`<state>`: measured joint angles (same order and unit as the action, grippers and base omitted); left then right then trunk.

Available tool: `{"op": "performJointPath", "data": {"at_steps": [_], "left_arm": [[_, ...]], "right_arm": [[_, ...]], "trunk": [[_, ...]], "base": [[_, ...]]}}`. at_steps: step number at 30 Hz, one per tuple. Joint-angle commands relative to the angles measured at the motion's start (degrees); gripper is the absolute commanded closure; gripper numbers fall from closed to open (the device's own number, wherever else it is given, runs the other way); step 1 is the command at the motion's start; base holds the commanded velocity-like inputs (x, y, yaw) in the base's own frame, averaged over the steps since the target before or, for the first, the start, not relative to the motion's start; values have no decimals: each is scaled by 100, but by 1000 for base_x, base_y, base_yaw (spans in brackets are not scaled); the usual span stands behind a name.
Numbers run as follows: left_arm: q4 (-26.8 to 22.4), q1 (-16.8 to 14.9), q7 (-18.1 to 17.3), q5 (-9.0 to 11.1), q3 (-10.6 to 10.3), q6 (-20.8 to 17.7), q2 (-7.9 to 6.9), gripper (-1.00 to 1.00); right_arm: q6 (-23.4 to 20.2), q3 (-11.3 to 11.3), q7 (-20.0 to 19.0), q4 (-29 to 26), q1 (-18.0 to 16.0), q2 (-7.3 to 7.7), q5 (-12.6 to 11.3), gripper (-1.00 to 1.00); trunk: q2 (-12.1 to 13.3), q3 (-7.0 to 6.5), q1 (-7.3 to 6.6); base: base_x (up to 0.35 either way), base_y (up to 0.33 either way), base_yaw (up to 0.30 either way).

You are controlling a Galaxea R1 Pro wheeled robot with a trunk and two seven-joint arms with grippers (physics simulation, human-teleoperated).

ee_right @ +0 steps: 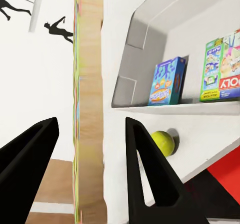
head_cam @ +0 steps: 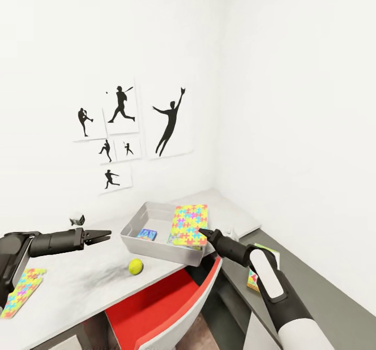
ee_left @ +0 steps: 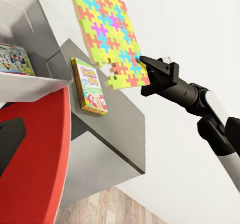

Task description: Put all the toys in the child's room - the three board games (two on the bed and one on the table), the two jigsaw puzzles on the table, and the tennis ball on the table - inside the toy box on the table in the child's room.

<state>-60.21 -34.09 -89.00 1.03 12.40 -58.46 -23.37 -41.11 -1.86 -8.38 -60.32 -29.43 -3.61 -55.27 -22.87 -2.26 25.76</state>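
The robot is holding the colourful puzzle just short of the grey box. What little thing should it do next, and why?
Probably move it forward over the box first, with the right pincer still closed. The jigsaw puzzle is still short of the toy box, its edge between the fingers, so letting go now would drop it outside. The tennis ball waits on the table.

I see the light grey table (head_cam: 78, 287) carrying the toy box (head_cam: 137, 225) near its corner, the tennis ball (head_cam: 136, 266) just in front of the box, and a jigsaw puzzle (head_cam: 21, 291) at its left edge. On the dark grey corner section (head_cam: 237, 287) lies a green-edged board game (ee_left: 90, 85).
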Motion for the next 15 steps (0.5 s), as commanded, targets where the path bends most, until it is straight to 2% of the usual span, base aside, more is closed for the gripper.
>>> {"op": "performJointPath", "data": {"at_steps": [1, 9, 15], "left_arm": [[1, -1, -22, -3, -1, -61, -1, -100], [1, -1, -21, -6, -1, -61, -4, -100], [1, -1, -21, -7, 1, -61, -6, -100]], "right_arm": [[-20, 6, -23, 1, -2, -1, 18, 100], [-12, 3, -23, -2, -2, -2, 16, 100], [-11, 2, -23, -5, -2, -8, 16, 100]], "trunk": [[-4, 3, 2], [-4, 3, 2], [-4, 3, 2]], "base": [[0, 0, 15], [10, 6, 2], [200, 142, 0]]}}
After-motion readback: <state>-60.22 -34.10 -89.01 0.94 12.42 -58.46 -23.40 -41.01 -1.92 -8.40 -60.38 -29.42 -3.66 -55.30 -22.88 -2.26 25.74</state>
